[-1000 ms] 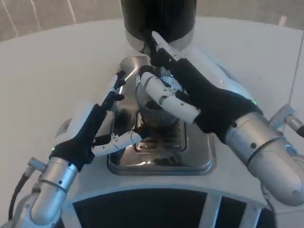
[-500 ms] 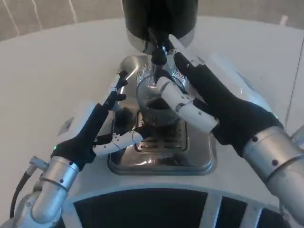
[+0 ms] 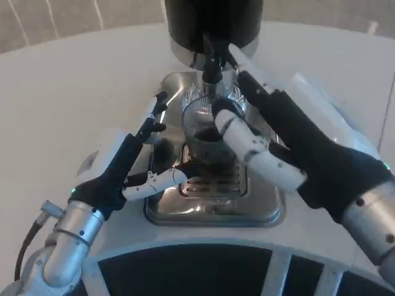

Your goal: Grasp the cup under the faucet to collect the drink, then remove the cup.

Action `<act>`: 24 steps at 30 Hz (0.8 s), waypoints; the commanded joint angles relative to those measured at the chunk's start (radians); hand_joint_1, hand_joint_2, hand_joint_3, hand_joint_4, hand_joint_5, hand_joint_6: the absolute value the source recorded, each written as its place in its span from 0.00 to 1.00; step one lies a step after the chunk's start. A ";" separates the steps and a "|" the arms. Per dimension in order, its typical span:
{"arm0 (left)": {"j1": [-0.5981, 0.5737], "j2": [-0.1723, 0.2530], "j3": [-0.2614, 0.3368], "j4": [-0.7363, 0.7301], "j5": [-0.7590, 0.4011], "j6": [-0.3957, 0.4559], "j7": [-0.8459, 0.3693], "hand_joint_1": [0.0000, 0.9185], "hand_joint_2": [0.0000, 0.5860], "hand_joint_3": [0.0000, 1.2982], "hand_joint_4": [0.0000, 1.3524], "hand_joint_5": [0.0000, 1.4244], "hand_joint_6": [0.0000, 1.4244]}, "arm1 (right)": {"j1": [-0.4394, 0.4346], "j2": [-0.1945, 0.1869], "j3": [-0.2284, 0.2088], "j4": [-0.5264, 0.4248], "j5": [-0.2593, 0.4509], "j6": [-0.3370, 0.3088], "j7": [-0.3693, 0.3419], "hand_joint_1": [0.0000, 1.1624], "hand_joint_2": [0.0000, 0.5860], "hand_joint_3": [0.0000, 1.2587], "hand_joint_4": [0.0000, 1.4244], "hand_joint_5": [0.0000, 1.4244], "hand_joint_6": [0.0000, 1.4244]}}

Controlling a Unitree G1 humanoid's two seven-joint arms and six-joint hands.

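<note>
A clear glass cup (image 3: 202,134) with dark drink in its bottom stands on the steel drip tray (image 3: 262,206), right under the black faucet (image 3: 211,69) of the dark dispenser (image 3: 213,21). My right hand (image 3: 290,145) reaches in from the right. Its thumb hovers over the cup's right rim, and its fingers (image 3: 247,68) stretch straight past the cup toward the faucet, not closed round the glass. My left hand (image 3: 133,160) is open at the tray's left edge, its fingers apart and a short way from the cup.
The white round table (image 3: 74,92) spreads out to the left and behind. A dark panel (image 3: 185,271) on the robot's chest fills the bottom edge. The dispenser body overhangs the cup from behind.
My right hand has shifted a little to the right, uncovering more of the cup's rim and the faucet. The cup stays in place on the tray. The left hand has barely moved.
</note>
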 commanded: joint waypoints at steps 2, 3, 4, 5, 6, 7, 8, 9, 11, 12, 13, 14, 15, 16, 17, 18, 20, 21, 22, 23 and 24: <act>-0.016 0.000 -0.012 0.028 0.006 -0.021 -0.004 0.24 0.08 0.00 0.00 0.15 0.20 | 0.070 -0.052 -0.014 -0.062 -0.034 -0.024 0.058 0.00 0.94 0.00 0.00 0.00 0.00; -0.019 -0.001 -0.012 0.032 0.006 -0.021 -0.005 0.24 0.08 0.00 0.00 0.15 0.20 | 0.078 -0.058 -0.017 -0.066 -0.036 -0.026 0.064 0.00 0.94 0.00 0.00 0.00 0.00; -0.023 -0.002 -0.012 0.038 0.004 -0.022 -0.006 0.24 0.08 0.00 0.00 0.15 0.20 | 0.088 -0.066 -0.021 -0.074 -0.039 -0.031 0.072 0.00 0.94 0.00 0.00 0.00 0.00; -0.026 -0.002 -0.012 0.043 0.004 -0.023 -0.007 0.24 0.08 0.00 0.00 0.15 0.20 | 0.105 -0.077 -0.030 -0.082 -0.046 -0.048 0.085 0.00 0.94 0.00 0.00 0.00 0.00; -0.028 -0.003 -0.012 0.047 0.003 -0.023 -0.007 0.24 0.08 0.00 0.00 0.15 0.20 | 0.124 -0.084 -0.041 -0.087 -0.053 -0.070 0.098 0.00 0.94 0.00 0.00 0.00 0.00; -0.031 -0.004 -0.013 0.051 0.003 -0.024 -0.008 0.25 0.08 0.00 0.00 0.15 0.20 | 0.145 -0.087 -0.055 -0.090 -0.059 -0.095 0.112 0.00 0.94 0.00 0.00 0.00 0.00; -0.032 -0.005 -0.013 0.055 0.002 -0.024 -0.008 0.25 0.08 0.00 0.00 0.15 0.20 | 0.165 -0.087 -0.071 -0.091 -0.064 -0.121 0.125 0.00 0.94 0.00 0.00 0.00 0.00; -0.034 -0.006 -0.013 0.059 0.002 -0.025 -0.009 0.25 0.08 0.00 0.00 0.15 0.20 | 0.179 -0.081 -0.084 -0.091 -0.069 -0.141 0.136 0.00 0.94 0.00 0.00 0.00 0.00; -0.036 -0.007 -0.014 0.065 0.002 -0.025 -0.009 0.25 0.08 0.00 0.00 0.15 0.19 | 0.211 -0.067 -0.117 -0.091 -0.075 -0.185 0.157 0.00 0.94 0.00 0.00 0.00 0.00; -0.037 -0.009 -0.014 0.067 0.001 -0.025 -0.010 0.25 0.08 0.00 0.00 0.15 0.19 | 0.222 -0.059 -0.130 -0.091 -0.077 -0.202 0.166 0.00 0.94 0.00 0.00 0.00 0.00; -0.038 -0.010 -0.013 0.069 0.000 -0.025 -0.011 0.25 0.08 0.00 0.00 0.15 0.19 | 0.235 -0.052 -0.146 -0.091 -0.080 -0.220 0.177 0.00 0.94 0.00 0.00 0.00 0.00; -0.039 -0.011 -0.013 0.071 -0.001 -0.024 -0.012 0.25 0.08 0.00 0.00 0.15 0.19 | 0.254 -0.043 -0.169 -0.091 -0.083 -0.240 0.192 0.00 0.94 0.00 0.00 0.00 0.00; -0.040 -0.012 -0.013 0.073 -0.001 -0.024 -0.012 0.25 0.08 0.00 0.00 0.15 0.19 | 0.266 -0.034 -0.186 -0.091 -0.087 -0.257 0.205 0.00 0.94 0.00 0.00 0.00 0.00; -0.041 -0.013 -0.013 0.075 -0.001 -0.024 -0.011 0.25 0.08 0.00 0.00 0.15 0.19 | 0.282 -0.020 -0.207 -0.091 -0.090 -0.279 0.221 0.00 0.94 0.00 0.00 0.00 0.00; -0.042 -0.013 -0.012 0.077 -0.003 -0.023 -0.012 0.26 0.08 0.00 0.00 0.15 0.19 | 0.297 -0.012 -0.223 -0.091 -0.091 -0.297 0.234 0.00 0.94 0.00 0.00 0.00 0.00; -0.042 -0.014 -0.012 0.078 -0.004 -0.023 -0.013 0.26 0.08 0.00 0.00 0.15 0.19 | 0.312 -0.001 -0.239 -0.091 -0.094 -0.320 0.248 0.00 0.94 0.00 0.00 0.00 0.00; -0.043 -0.015 -0.009 0.081 -0.009 -0.022 -0.018 0.26 0.08 0.00 0.00 0.15 0.19 | 0.337 0.022 -0.268 -0.091 -0.102 -0.367 0.275 0.00 0.94 0.00 0.00 0.00 0.00; -0.043 -0.015 -0.009 0.082 -0.010 -0.022 -0.020 0.26 0.08 0.00 0.00 0.16 0.19 | 0.346 0.035 -0.284 -0.091 -0.106 -0.389 0.289 0.00 0.94 0.00 0.00 0.00 0.00; -0.043 -0.016 -0.009 0.084 -0.011 -0.022 -0.021 0.26 0.08 0.00 0.00 0.16 0.19 | 0.355 0.043 -0.299 -0.091 -0.109 -0.405 0.301 0.00 0.95 0.00 0.00 0.00 0.00; -0.044 -0.016 -0.008 0.085 -0.013 -0.023 -0.023 0.26 0.08 0.00 0.00 0.16 0.19 | 0.363 0.044 -0.321 -0.091 -0.111 -0.415 0.314 0.00 0.95 0.00 0.00 0.00 0.00; -0.044 -0.017 -0.007 0.087 -0.016 -0.024 -0.027 0.26 0.08 0.00 0.00 0.16 0.19 | 0.372 0.048 -0.344 -0.091 -0.113 -0.425 0.327 0.00 0.95 0.00 0.00 0.00 0.00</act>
